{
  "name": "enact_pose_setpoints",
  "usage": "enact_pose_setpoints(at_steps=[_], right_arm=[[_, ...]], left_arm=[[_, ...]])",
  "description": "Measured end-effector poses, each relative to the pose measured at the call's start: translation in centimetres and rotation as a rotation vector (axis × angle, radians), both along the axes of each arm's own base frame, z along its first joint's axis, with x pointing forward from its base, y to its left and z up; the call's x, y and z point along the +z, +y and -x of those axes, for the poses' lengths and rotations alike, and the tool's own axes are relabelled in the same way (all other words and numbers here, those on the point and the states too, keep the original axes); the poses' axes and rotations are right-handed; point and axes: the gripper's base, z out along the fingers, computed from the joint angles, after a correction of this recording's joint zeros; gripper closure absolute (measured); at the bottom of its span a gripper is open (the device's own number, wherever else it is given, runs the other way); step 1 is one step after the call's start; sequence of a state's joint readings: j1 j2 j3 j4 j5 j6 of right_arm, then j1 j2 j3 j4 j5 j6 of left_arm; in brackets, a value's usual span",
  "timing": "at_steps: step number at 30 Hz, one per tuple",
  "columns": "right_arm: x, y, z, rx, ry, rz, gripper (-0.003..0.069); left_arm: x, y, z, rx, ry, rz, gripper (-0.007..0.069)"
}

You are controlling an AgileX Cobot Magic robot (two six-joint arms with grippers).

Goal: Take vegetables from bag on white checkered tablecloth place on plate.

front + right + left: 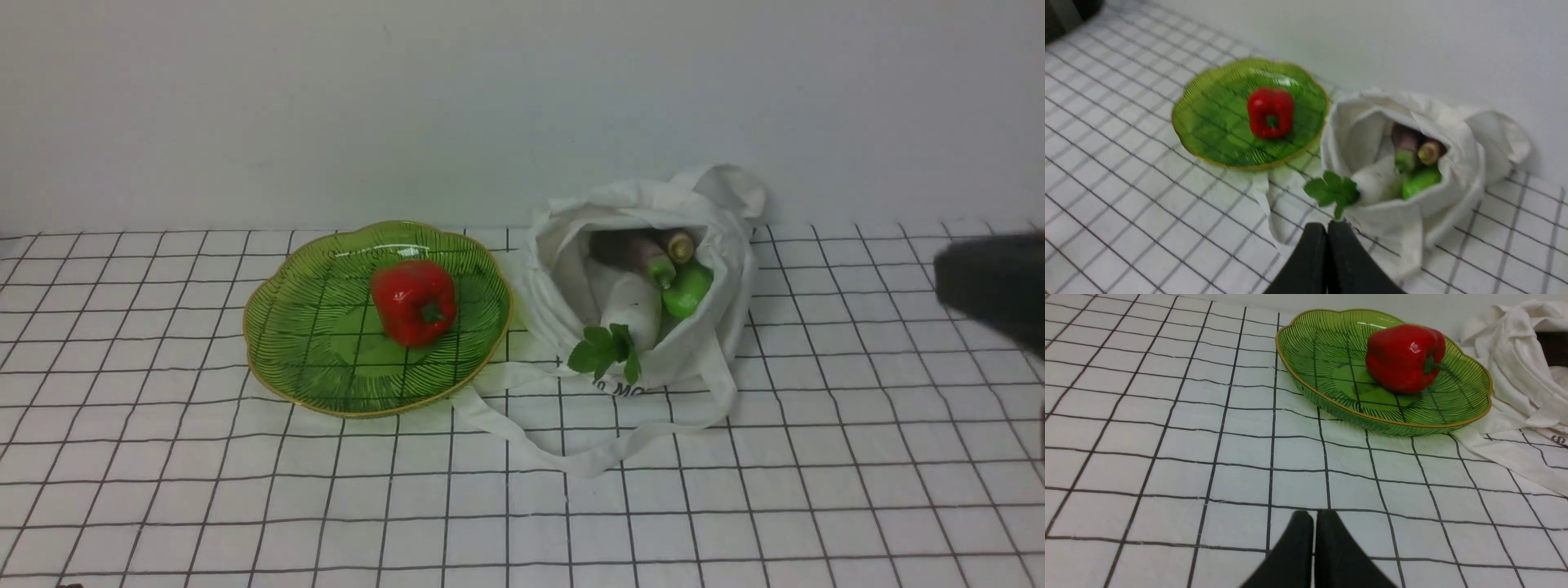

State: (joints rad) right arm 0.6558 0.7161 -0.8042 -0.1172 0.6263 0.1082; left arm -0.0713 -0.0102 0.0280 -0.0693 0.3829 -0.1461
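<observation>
Tablecloth [163, 490]: we see white cloth with a thin black grid covering the worktop up to a plain pale wall [490, 98].
Plate [310, 359]: green ribbed glass with a gold scalloped rim, lying flat to the left of the bag, its right edge just beside it.
Red bell pepper [414, 302]: we find it on the plate, right of centre, on its side with the green stem toward the camera.
Bag [551, 278]: white cloth, slumped near the wall with its mouth open toward us. One strap [571, 457] loops forward over the tablecloth, and the dark lettering [618, 387] is partly hidden.
White radish [630, 309]: inside the bag, its green leaves [606, 351] spilling over the front lip.
Green pepper [687, 290]: inside the bag, just right of the radish.
Dark purplish eggplant [624, 249]: inside the bag, behind the radish.
Left jaws: we see them pressed together with nothing between, over bare tablecloth, apart from the plate.
Right jaws: likewise closed and empty, high above the table, to the right of the bag; that view is blurred.
Right arm [992, 282]: a dark blurred shape at the right edge of the front view.
</observation>
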Motion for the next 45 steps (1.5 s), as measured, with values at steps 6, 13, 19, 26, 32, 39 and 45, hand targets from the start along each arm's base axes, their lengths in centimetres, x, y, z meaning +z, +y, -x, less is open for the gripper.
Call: enact_pose_setpoints(at_steps=[6,13,19,26,32,39,45], right_arm=[[-7.3,-0.7,1.7,0.046,-0.12,-0.166,0.0673],[-8.0,-0.6,1.7,0.05,-0.131,-0.188,0.0673],[-8.0,-0.6,1.7,0.05,-0.131,-0.188,0.0673],[-8.2,-0.6,1.7,0.048,-0.115,-0.176,0.0673],[-8.6,-0.8,1.9,0.045,-0.111,-0.172,0.0673],[-12.5,-4.5,3.1,-0.203,-0.131,-0.177,0.0673],[-16.5,-7.1,5.0,-0.45,-0.142,-0.159,0.0673]], left_arm=[[0.0,0.0,0.0,0.0,0.0,0.0,0.0632],[0.0,0.0,0.0,0.0,0.0,0.0,0.0632],[0.0,0.0,0.0,0.0,0.0,0.0,0.0632],[0.0,0.0,0.0,0.0,0.0,0.0,0.0632],[0.0,0.0,0.0,0.0,0.0,0.0,0.0632],[0.0,0.0,0.0,0.0,0.0,0.0,0.0632],[0.0,0.0,0.0,0.0,0.0,0.0,0.0632]])
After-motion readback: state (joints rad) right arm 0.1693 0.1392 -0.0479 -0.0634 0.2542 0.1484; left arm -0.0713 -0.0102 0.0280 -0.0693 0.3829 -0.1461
